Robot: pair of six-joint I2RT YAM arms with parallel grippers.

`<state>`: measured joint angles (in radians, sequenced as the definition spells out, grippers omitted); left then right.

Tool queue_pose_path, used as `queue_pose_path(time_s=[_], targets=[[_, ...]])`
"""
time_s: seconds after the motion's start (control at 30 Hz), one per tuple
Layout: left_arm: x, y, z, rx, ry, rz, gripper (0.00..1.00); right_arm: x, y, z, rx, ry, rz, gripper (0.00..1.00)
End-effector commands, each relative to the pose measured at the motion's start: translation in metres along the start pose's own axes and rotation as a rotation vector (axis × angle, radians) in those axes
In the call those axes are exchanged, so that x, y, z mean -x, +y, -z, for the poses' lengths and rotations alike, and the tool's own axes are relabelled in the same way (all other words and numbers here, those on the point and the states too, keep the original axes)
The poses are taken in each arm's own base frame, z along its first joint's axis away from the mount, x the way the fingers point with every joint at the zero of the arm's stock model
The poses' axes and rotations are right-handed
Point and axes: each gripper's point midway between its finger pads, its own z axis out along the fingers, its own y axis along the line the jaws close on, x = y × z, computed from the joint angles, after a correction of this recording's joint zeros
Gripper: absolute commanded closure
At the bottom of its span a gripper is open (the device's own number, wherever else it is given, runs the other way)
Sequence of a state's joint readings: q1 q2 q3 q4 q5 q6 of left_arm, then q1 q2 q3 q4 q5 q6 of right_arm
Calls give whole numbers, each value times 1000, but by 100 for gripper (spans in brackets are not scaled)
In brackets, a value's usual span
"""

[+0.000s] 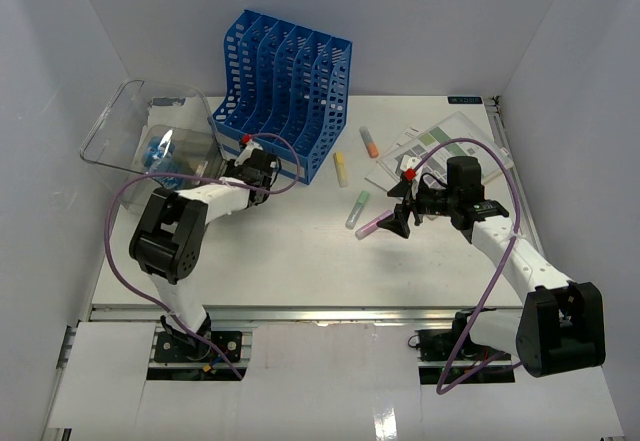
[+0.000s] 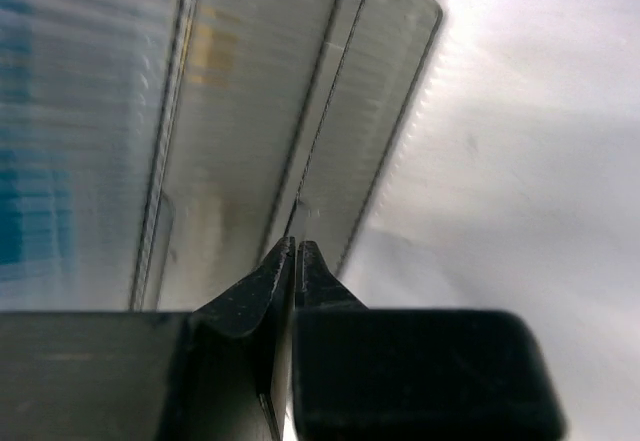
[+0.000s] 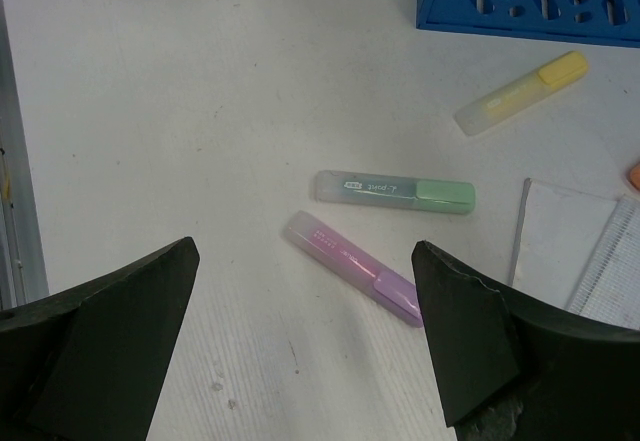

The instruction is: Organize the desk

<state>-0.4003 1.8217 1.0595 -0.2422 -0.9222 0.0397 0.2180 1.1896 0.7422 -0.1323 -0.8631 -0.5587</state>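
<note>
On the desk (image 1: 300, 266), my right gripper (image 3: 305, 249) hangs wide open and empty above the purple highlighter (image 3: 352, 267) (next, I judge: descend, straddle, close on 1 pen), while farther off my left gripper (image 2: 298, 251) is pinched shut on the wall of the clear bin (image 1: 125, 126).

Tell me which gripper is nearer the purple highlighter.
Right. The right gripper hangs open right at the purple highlighter; the left gripper is far across the desk, pinching the clear bin by its wall.
</note>
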Motion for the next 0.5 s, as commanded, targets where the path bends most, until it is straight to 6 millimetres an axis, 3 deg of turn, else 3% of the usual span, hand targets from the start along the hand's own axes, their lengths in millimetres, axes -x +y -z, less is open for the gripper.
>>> queue_pose_path(time_s=[0.0, 0.27, 0.43, 0.47], targets=[[-4, -24, 36, -147, -1, 51, 100, 7, -1, 2, 0, -14, 28, 6], [-12, -43, 78, -234, -8, 77, 100, 8, -1, 3, -6, -16, 34, 6], [-21, -35, 81, -199, -6, 78, 99, 8, -1, 4, -8, -15, 37, 6], [-21, -31, 81, -180, -11, 72, 94, 8, 0, 4, -8, -15, 36, 6]])
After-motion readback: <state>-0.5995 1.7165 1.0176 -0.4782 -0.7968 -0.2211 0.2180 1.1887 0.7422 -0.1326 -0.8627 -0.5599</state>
